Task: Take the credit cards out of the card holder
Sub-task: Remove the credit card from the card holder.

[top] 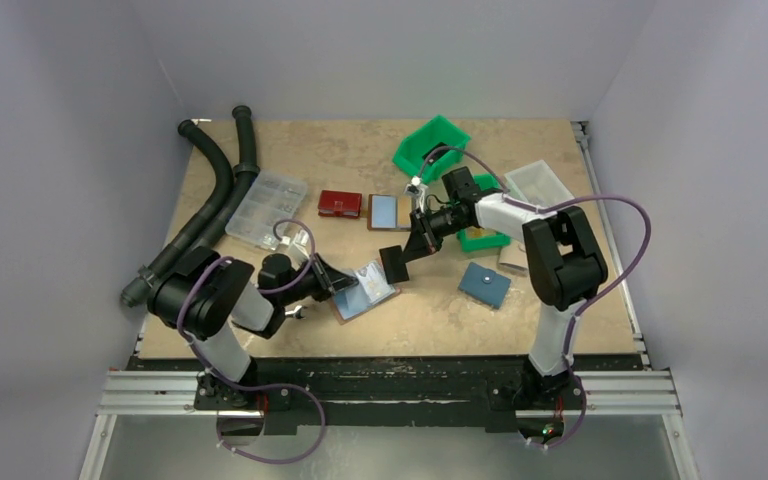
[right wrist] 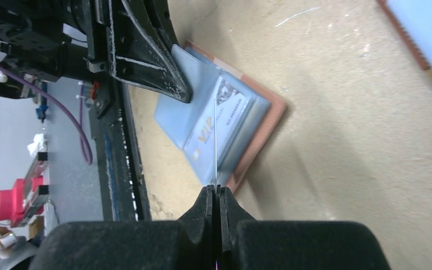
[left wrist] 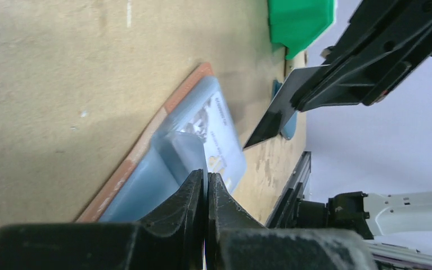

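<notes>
The right hand [top: 412, 243] is clamped on a black credit card [top: 394, 263], holding it in the air just beside the open card holder [top: 365, 290] on the tabletop [top: 440, 310]. The left hand [top: 335, 283] pinches one of the holder's clear sleeves, and a whitish card [right wrist: 211, 126] lies tucked in the sleeve beside it.

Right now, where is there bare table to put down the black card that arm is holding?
Bare table lies along the near edge, between the open card holder and the blue square pouch, and at the far edge, between the black hoses and the green bin. The right side is crowded.
</notes>
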You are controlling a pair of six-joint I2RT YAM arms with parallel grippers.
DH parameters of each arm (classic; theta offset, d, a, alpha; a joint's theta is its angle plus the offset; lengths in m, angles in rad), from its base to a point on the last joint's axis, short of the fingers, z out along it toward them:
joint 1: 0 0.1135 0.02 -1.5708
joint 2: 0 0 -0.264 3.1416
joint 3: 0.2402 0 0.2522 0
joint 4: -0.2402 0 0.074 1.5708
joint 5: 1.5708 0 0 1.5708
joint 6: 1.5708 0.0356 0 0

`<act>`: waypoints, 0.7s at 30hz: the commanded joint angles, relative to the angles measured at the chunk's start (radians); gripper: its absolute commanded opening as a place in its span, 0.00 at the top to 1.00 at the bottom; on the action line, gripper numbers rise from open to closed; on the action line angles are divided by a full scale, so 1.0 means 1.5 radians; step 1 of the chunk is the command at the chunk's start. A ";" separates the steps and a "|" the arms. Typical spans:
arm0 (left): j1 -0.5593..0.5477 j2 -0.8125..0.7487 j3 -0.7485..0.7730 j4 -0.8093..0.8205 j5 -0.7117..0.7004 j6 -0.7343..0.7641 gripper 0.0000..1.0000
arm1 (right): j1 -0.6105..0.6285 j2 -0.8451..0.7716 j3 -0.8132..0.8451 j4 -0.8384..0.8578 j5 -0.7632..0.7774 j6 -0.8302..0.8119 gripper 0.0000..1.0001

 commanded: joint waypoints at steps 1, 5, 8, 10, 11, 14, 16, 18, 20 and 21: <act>0.010 -0.018 0.017 -0.070 -0.036 0.037 0.94 | -0.010 -0.033 0.032 -0.047 0.023 -0.080 1.00; 0.010 -0.120 0.045 -0.275 -0.100 0.104 0.83 | -0.021 -0.062 0.062 -0.128 0.017 -0.181 1.00; 0.010 -0.237 0.082 -0.452 -0.177 0.164 0.67 | -0.043 -0.105 0.074 -0.193 0.020 -0.259 1.00; 0.010 -0.311 0.104 -0.552 -0.239 0.192 0.52 | -0.053 -0.139 0.070 -0.206 0.020 -0.292 1.00; 0.010 -0.339 0.113 -0.594 -0.270 0.202 0.45 | -0.057 -0.161 0.068 -0.212 0.018 -0.311 1.00; 0.010 -0.402 0.142 -0.698 -0.340 0.202 0.19 | -0.062 -0.201 0.066 -0.221 0.009 -0.356 1.00; 0.012 -0.419 0.158 -0.744 -0.370 0.201 0.12 | -0.062 -0.225 0.064 -0.225 0.010 -0.383 1.00; 0.013 -0.430 0.169 -0.761 -0.356 0.205 0.11 | -0.062 -0.251 0.062 -0.227 0.010 -0.419 1.00; 0.014 -0.440 0.178 -0.747 -0.301 0.211 0.11 | -0.061 -0.267 0.070 -0.262 0.007 -0.516 1.00; 0.014 -0.442 0.182 -0.731 -0.266 0.212 0.11 | -0.061 -0.272 0.083 -0.297 0.006 -0.577 1.00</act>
